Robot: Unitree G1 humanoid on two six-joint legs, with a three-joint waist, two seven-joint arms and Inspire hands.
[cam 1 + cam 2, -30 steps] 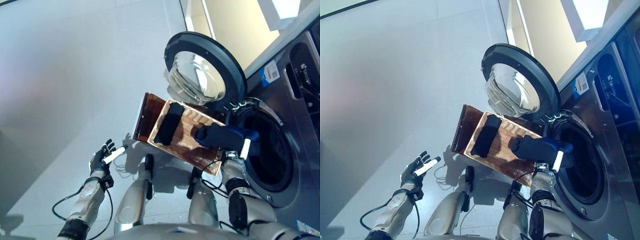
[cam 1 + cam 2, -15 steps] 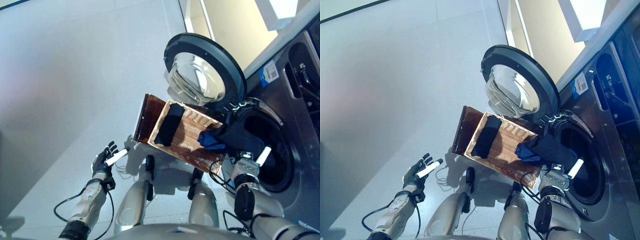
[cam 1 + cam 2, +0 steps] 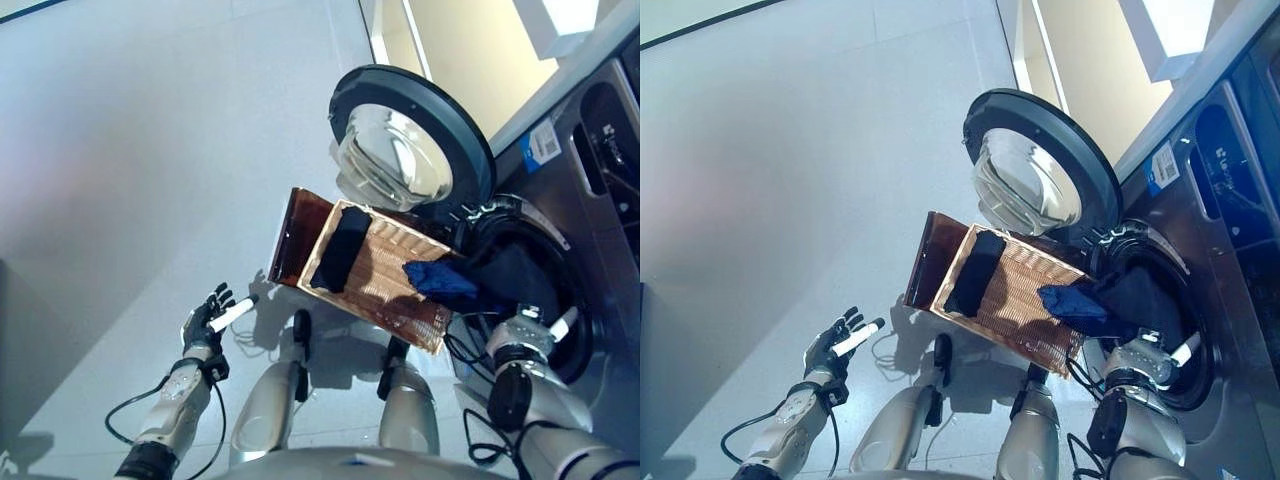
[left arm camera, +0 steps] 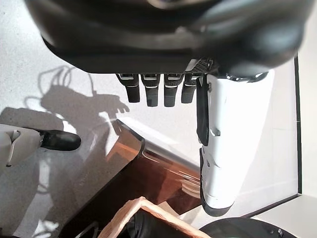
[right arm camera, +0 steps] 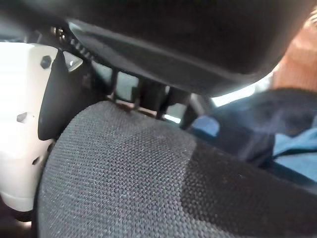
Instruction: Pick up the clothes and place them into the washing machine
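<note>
Feeding a dark garment (image 3: 500, 275) through the washing machine's round opening (image 3: 560, 300), the right hand (image 3: 545, 330) sits at the drum mouth with its fingers closed around the fabric, as far as the right wrist view shows. The garment's blue end (image 3: 440, 278) trails over the wicker basket's rim (image 3: 385, 312); pushing deeper before letting go should draw it clear. A second dark garment (image 3: 338, 250) lies in the basket. The left hand (image 3: 210, 318) hangs open above the floor. A sticker (image 3: 542, 145) on the machine is unreadable.
</note>
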